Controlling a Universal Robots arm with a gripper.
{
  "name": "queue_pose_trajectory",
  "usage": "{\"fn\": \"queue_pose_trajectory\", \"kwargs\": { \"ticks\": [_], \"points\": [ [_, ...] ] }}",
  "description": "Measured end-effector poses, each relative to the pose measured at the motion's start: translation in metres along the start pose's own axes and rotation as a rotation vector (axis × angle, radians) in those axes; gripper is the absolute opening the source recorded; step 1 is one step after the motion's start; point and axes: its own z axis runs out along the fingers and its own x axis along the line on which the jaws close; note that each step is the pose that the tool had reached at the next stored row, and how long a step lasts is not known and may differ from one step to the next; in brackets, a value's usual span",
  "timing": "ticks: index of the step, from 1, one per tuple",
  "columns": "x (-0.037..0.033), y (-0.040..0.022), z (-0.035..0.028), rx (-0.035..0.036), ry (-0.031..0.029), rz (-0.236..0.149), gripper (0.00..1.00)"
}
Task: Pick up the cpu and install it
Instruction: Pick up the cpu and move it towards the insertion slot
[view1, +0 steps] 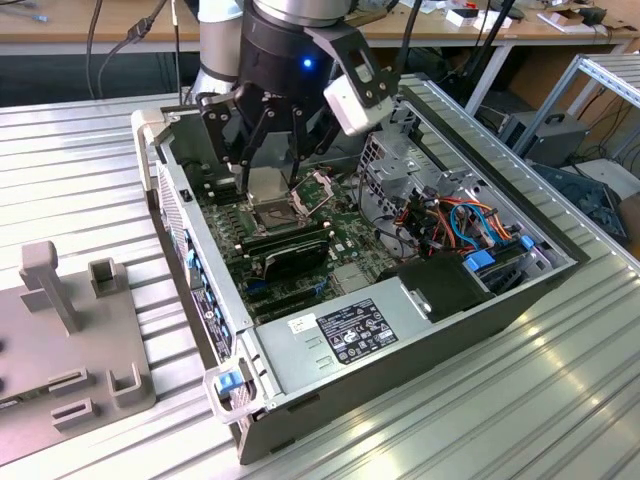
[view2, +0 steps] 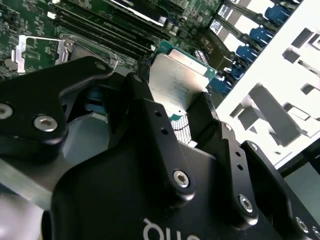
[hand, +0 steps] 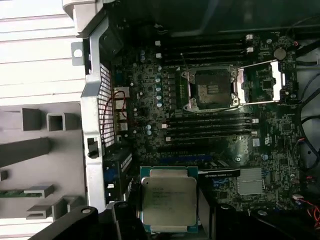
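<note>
While in pincer (view1: 265, 190), cpu (hand: 169, 201) silver-top up

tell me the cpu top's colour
Dull silver-grey: the flat square cpu, best in the first wrist view.

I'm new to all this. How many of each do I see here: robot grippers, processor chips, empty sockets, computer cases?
gripper: 1
cpu: 1, held in the gripper
empty socket: 1
computer case: 1
Total: 4
</note>
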Motion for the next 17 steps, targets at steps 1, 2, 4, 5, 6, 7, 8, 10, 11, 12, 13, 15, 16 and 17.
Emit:
{"fn": "queue_pose_trajectory", "kwargs": {
  "ticks": [1,2,4,5,6,7,8,10,11,12,13,15,16,17],
  "points": [
    [-0.0037,0.0003,-0.0001,0.0000,0.0000,0.000,0.55],
    [-0.0059,0.0004,-0.0002,0.0001,0.0001,0.000,0.55],
    [-0.0116,0.0009,-0.0003,0.0000,0.0000,0.000,0.55],
    [-0.0155,0.0012,-0.0004,0.0001,0.0001,0.000,0.55],
    [-0.0182,0.0013,-0.0004,0.0001,0.0000,0.000,0.55],
    [-0.0212,0.0016,-0.0004,0.0000,0.0000,0.000,0.55],
    [-0.0244,0.0018,-0.0005,0.0000,0.0000,0.000,0.55],
    [-0.0302,0.0023,-0.0006,0.0000,0.0000,0.000,0.55],
    [-0.0331,0.0025,-0.0006,0.0000,0.0000,0.000,0.55],
    [-0.0370,0.0027,-0.0007,0.0000,0.0000,0.000,0.55],
    [-0.0398,0.0030,-0.0008,0.0000,0.0000,0.000,0.55],
    [-0.0456,0.0034,-0.0009,0.0000,0.0000,0.000,0.55],
    [-0.0500,0.0037,-0.0010,0.0000,0.0000,0.000,0.55],
    [-0.0534,0.0040,-0.0011,0.0000,0.0000,0.000,0.55]
  ]
}}
